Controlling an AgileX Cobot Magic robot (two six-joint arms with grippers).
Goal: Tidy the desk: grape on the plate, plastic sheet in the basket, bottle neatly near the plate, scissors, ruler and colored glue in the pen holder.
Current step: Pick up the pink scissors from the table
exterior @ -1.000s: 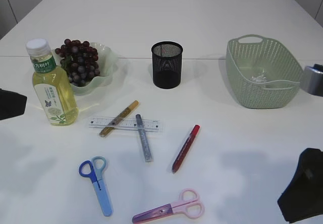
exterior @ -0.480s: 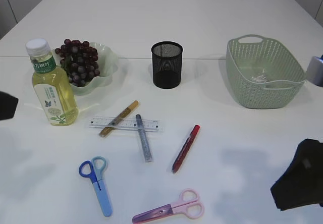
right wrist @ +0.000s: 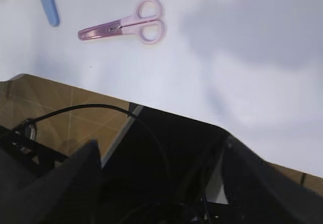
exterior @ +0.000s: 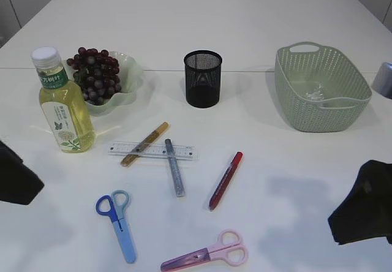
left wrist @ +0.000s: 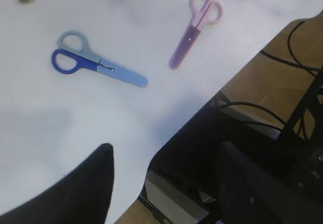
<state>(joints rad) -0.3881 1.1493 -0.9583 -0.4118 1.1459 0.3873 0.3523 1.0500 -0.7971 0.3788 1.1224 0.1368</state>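
The left gripper [left wrist: 166, 183] shows in its wrist view as two dark fingers standing well apart with nothing between them, poised over the near edge of the white table [exterior: 275, 100], and the right gripper [right wrist: 161, 183] likewise has its fingers spread wide and empty beyond that edge. In the exterior view both arms appear only as dark shapes at the lower corners, clear of every object. Nearest the left gripper lie the blue scissors [left wrist: 96, 65], flat on the table ahead of it; the pink scissors [right wrist: 123, 26] lie flat ahead of the right gripper. Farther in, a clear ruler [exterior: 152, 151] lies flat with a gold glue pen [exterior: 144, 143] and a silver glue pen [exterior: 174, 166] crossing it, and a red glue pen [exterior: 225, 180] lies just to the right. Beyond them stands the black mesh pen holder [exterior: 203, 79], upright and open-topped, seemingly ready to receive these tools. The grapes [exterior: 93, 75] already sit on the pale green plate [exterior: 131, 70], with the bottle [exterior: 62, 100] upright just beside it. The green basket [exterior: 321, 88] stands to the right with something clear, likely the plastic sheet, inside.
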